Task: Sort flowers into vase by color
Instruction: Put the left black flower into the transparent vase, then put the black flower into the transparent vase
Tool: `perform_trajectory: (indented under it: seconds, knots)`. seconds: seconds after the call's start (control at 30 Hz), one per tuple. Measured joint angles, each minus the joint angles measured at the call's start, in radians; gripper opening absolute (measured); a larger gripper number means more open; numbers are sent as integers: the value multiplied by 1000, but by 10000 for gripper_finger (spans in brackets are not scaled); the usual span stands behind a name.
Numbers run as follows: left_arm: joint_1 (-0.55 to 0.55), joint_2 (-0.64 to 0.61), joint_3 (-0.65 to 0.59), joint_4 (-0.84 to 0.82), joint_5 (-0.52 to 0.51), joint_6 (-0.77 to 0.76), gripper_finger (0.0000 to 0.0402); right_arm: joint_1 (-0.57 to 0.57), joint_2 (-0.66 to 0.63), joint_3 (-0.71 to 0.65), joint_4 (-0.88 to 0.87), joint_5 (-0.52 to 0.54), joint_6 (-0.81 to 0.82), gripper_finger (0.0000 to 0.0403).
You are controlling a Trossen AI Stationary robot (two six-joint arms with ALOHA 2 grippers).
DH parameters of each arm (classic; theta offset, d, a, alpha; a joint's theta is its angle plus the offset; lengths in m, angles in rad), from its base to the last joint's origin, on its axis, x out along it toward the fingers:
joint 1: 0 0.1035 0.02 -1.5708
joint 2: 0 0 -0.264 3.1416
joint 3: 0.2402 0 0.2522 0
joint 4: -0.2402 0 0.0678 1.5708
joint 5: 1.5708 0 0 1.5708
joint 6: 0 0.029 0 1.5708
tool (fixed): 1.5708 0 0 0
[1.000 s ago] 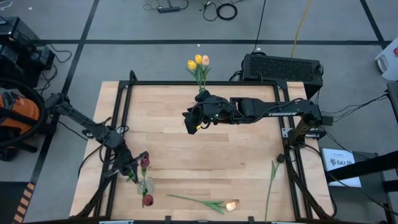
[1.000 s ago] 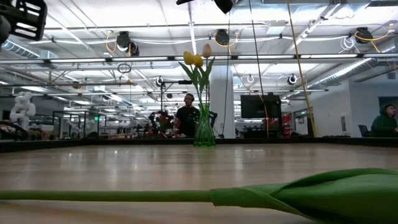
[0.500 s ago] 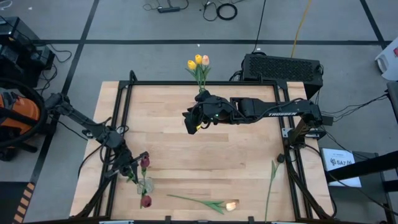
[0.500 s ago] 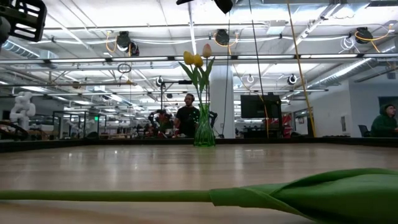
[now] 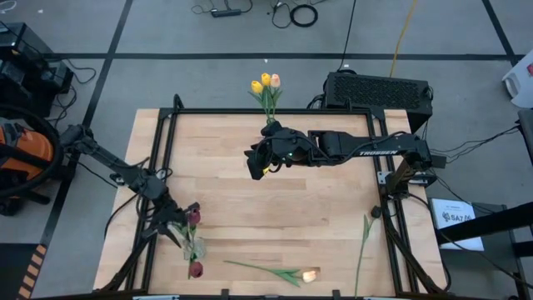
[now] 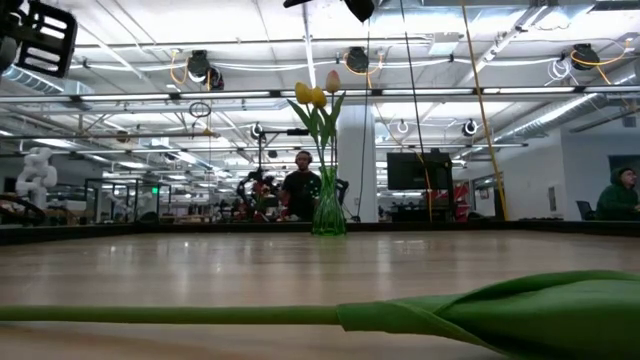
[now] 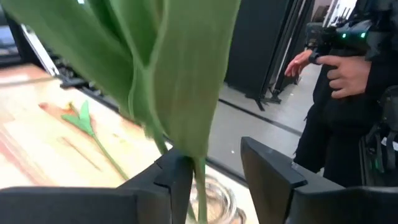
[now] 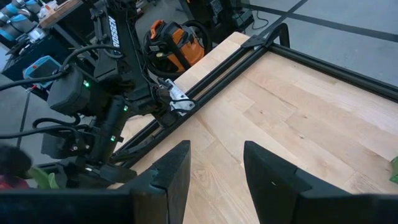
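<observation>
My left pincer (image 5: 172, 223) had spread since a moment earlier, its fingers either side of the red tulip's (image 5: 193, 217) stem above the glass vase (image 5: 196, 248); my right pincer (image 5: 254, 164) waited spread, far from that vase.

orange vacuum (image 5: 21, 158) on floor, well left of left gripper | black vented box (image 5: 379, 90) just behind right arm's base | coiled cables (image 5: 291, 12) on floor, far beyond table | person's hand (image 7: 339, 71) past left gripper's fingers | white paper (image 5: 454, 218) on floor, right

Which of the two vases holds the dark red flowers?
The clear vase at the table's near left corner, beside the left hand. The green vase at the far edge holds yellow and peach tulips.
</observation>
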Motion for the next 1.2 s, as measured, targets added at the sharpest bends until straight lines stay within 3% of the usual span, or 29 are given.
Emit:
perform_trajectory:
  seconds: [0.27, 0.53, 0.93, 1.2]
  knots:
    - [0, 0, 2, -37, -21, 30, 144, 0, 0, 0, 0, 0, 0, 141]
    - [1, 0, 77, -281, -123, 86, 144, 0, 0, 0, 0, 0, 0, 141]
    - [1, -2, 176, -379, -133, 91, 144, 0, 0, 0, 0, 0, 0, 141]
    - [2, -2, 307, -674, -135, 167, 144, 0, 0, 0, 0, 0, 0, 141]
